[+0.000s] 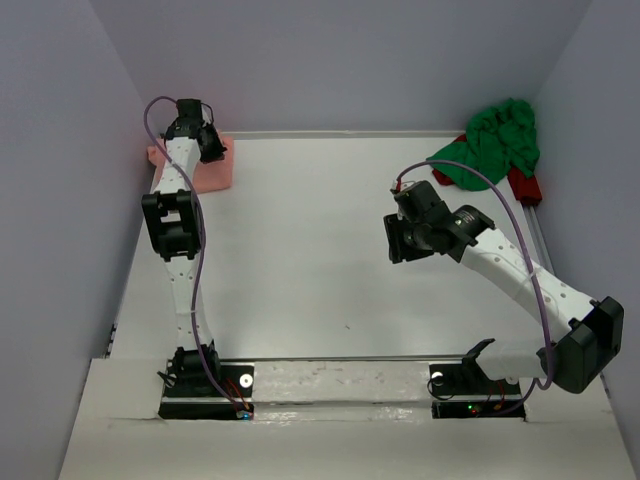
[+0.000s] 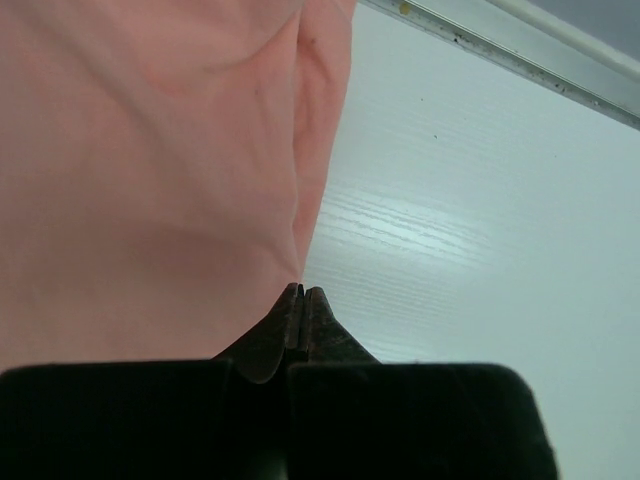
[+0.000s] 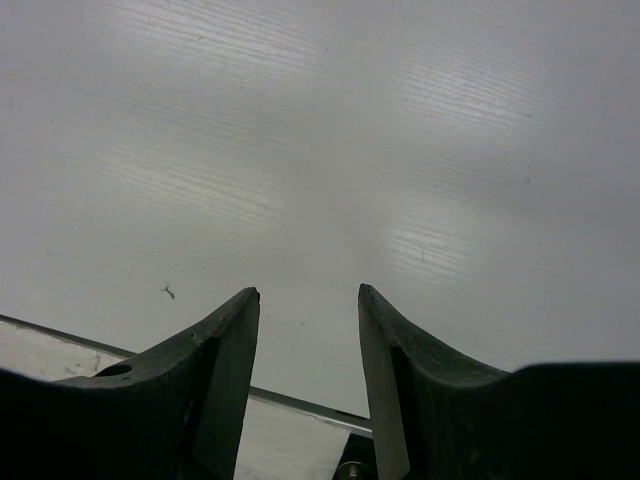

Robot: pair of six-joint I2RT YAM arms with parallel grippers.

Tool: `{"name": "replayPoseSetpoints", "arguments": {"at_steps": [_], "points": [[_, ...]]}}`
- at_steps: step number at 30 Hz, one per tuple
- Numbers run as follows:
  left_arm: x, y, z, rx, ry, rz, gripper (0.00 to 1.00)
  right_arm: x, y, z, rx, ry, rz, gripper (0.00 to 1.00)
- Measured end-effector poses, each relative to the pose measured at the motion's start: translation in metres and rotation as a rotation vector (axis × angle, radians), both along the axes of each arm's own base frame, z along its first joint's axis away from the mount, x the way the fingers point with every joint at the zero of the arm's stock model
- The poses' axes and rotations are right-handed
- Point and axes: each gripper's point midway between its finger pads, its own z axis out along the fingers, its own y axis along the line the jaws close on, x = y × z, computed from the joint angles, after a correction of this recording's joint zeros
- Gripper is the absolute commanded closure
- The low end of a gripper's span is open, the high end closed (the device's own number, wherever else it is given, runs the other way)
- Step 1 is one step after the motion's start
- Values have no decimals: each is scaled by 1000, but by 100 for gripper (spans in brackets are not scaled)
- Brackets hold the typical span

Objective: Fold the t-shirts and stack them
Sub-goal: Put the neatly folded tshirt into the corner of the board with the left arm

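The salmon pink t-shirt [image 1: 218,172] lies at ten o'clock on the counter [image 1: 320,280], and the green t-shirt [image 1: 500,140] is bunched at two o'clock. The left gripper [image 2: 302,292] has its jaws closed tight at the pink edge. If they missed the cloth, a lift would come up empty. The right gripper [image 3: 308,300] holds its jaws half open on nothing.

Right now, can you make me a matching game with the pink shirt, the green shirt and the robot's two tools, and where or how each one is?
Things:
1. salmon pink cloth t-shirt
2. bright green cloth t-shirt
3. left arm's black two-finger tool
4. right arm's black two-finger tool

Places or states:
A. open, over a bare part of the white table
B. bunched up at the far right corner
C. shut, tips at the pink cloth's edge
D. lying at the far left corner

Pairs: 1-D, 2-B, 3-C, 4-A
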Motion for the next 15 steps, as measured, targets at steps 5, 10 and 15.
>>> {"name": "replayPoseSetpoints", "arguments": {"at_steps": [5, 10, 15], "points": [[0, -6, -7, -42, 13, -5, 100, 0, 0, -1, 2, 3, -6, 50], [-1, -8, -16, -61, 31, -1, 100, -1, 0, -1, 3, 4, -6, 50], [-6, -8, -31, -66, 73, 7, 100, -1, 0, -1, 2, 4, -6, 50]]}}
